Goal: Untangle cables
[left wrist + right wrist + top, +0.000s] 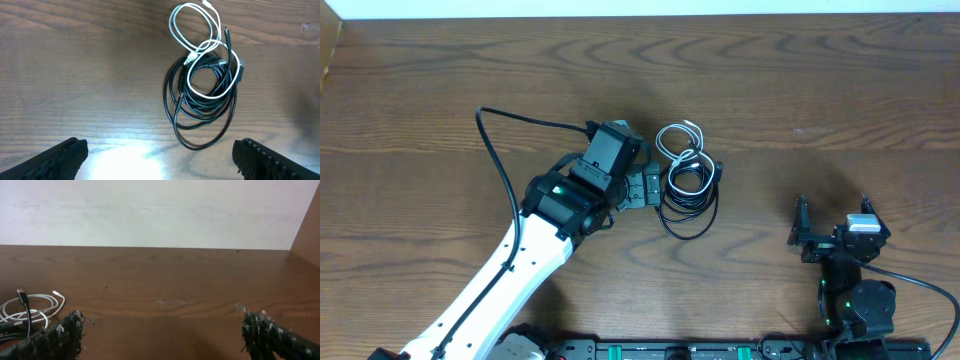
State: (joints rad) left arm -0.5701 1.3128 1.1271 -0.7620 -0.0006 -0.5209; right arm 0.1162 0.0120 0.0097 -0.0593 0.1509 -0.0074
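Note:
The cables [686,178] lie in one tangled heap at the table's middle. A short white cable [194,30] loops over the top of a coil of black cable [202,102], and a small black plug [226,36] sticks out near the white loop. My left gripper [645,188] hovers just left of the heap. It is open, and in the left wrist view its wide-apart fingers [55,160] have the lower loop of the black cable between them. My right gripper [832,213] stands open at the right, well clear of the cables [27,311].
The wooden table [820,90] ends at a pale wall [150,210] at the back. The left arm's thick black wire [495,150] arcs over the table to the left of the arm. A wooden side panel [307,225] rises at the far right.

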